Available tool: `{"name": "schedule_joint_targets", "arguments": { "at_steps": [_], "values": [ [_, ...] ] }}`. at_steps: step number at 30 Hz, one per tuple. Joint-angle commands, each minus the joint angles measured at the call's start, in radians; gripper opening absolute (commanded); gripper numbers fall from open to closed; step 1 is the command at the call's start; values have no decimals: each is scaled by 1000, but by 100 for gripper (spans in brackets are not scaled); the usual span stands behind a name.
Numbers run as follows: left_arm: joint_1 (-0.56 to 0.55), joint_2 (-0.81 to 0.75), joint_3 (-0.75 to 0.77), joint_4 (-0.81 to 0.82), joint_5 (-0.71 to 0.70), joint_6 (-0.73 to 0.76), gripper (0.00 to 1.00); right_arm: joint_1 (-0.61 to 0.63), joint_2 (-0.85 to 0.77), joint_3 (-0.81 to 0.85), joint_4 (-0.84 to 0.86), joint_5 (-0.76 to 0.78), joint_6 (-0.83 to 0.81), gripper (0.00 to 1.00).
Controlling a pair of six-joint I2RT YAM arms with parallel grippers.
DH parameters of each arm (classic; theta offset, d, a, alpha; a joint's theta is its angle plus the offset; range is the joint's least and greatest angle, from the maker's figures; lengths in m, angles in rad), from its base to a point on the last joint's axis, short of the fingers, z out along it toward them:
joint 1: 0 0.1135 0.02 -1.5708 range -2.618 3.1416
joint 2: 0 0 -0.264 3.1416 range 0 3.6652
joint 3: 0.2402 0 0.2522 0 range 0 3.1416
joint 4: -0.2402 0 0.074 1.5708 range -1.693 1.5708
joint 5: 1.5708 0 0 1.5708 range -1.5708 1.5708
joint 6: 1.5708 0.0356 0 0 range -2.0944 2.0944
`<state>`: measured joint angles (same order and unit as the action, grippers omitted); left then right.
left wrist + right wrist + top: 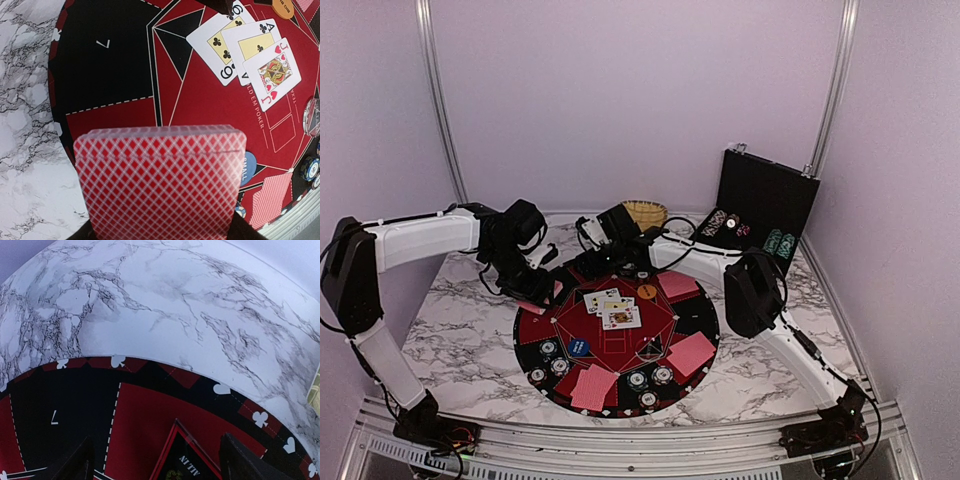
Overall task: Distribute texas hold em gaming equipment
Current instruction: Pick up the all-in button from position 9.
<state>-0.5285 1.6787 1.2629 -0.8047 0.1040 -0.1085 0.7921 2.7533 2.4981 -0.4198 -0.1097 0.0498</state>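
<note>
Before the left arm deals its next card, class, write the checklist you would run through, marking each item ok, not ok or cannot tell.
1. The deck sits clamped in the left gripper: ok.
2. The seat 7 panel is free of cards: ok.
3. The face-up cards lie at the centre of the mat, off that panel: ok.
4. The right gripper is open and empty: ok.
5. Right gripper clear of the left's path: cannot tell; they sit close together.
6. Top card separable from the deck: cannot tell.
</note>
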Motion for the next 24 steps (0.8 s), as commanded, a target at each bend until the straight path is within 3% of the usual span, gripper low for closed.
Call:
{"name": "schedule_joint_targets", "arguments": {
  "at_steps": [1, 24],
  "values": [
    [10, -49, 1, -8, 0, 3, 37, -7, 28, 42, 16, 24, 45, 83],
    [16, -34, 9, -8, 5, 6, 37, 3, -3, 12, -61, 7, 154, 76]
  ]
}}
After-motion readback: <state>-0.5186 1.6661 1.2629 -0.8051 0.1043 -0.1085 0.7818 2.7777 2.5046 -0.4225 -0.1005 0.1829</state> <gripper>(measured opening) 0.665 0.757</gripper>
